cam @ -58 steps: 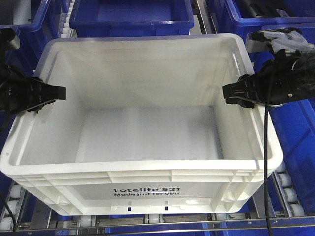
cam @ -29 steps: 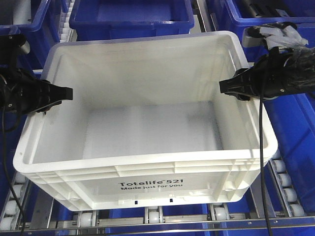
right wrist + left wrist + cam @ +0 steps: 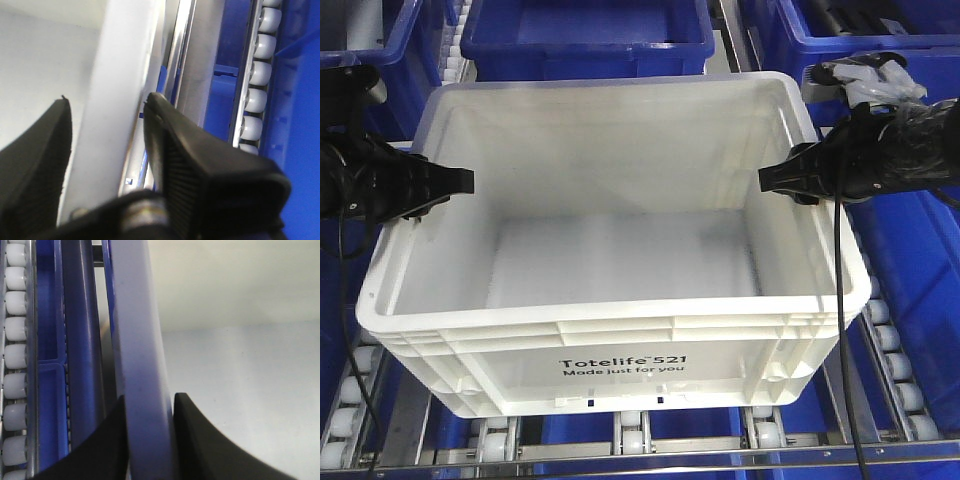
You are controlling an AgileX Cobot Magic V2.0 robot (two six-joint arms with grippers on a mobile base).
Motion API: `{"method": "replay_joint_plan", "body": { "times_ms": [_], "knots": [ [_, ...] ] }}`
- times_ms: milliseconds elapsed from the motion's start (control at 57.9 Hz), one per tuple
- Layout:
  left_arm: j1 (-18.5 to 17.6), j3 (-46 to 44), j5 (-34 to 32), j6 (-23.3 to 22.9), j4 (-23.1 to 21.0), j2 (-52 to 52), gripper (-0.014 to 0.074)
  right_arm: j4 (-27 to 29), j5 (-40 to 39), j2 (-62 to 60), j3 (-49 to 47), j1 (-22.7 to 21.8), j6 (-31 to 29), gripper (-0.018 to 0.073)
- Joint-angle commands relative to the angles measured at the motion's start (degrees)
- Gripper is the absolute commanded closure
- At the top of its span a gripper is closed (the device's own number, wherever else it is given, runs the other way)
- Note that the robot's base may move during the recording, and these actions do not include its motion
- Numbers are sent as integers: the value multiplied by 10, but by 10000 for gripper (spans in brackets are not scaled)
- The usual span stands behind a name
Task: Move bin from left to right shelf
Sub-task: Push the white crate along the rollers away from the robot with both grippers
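The white bin [image 3: 620,345], printed "Totelife 521", sits level and empty over the roller lanes of the right shelf [image 3: 632,437]. My left gripper [image 3: 460,182] is shut on the bin's left rim, and my right gripper [image 3: 770,178] is shut on its right rim. In the left wrist view the gripper [image 3: 149,401] has one black finger [image 3: 190,425] inside the wall and the other outside, pinching the rim [image 3: 142,350]. The right wrist view shows the same hold, with the gripper [image 3: 107,102] around the white rim [image 3: 117,75]. Whether the bin's base touches the rollers is hidden.
Dark blue totes crowd the bin: one behind [image 3: 585,35], one at the back left [image 3: 370,45], others along the right [image 3: 920,260]. White rollers [image 3: 15,330] run beside the left wall, and more rollers [image 3: 257,75] run beside the right. A steel rail [image 3: 720,462] crosses the front.
The bin, held by both grippers, has moved away from the camera and slightly right. More rollers now show in front of it.
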Motion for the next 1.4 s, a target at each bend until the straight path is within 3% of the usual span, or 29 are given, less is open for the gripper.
{"method": "replay_joint_plan", "body": {
  "times_ms": [0, 518, 708, 847, 1106, 1227, 1382],
  "knots": [
    [-9, -20, -50, 17, -24, -18, 603, 13, -60, -17, -22, 0, 3, 564],
    [-9, -20, -61, 17, -24, -18, 598, 13, -66, -17, -22, 0, 3, 562],
    [-9, -20, -65, 17, -24, -18, 555, 13, -64, -17, -22, 0, 3, 528],
    [-9, -20, -78, 17, -22, -18, 483, 13, -65, -17, -22, 0, 3, 445],
    [-9, -20, -100, 17, -10, -18, 319, 12, -77, -17, -22, 0, 3, 162],
    [-9, -20, -104, 17, -10, -18, 281, 5, -86, -17, -22, 0, 3, 47],
    [-9, -20, -103, 17, -9, -18, 274, -13, -87, -17, -22, 0, 3, -26]
  ]
}}
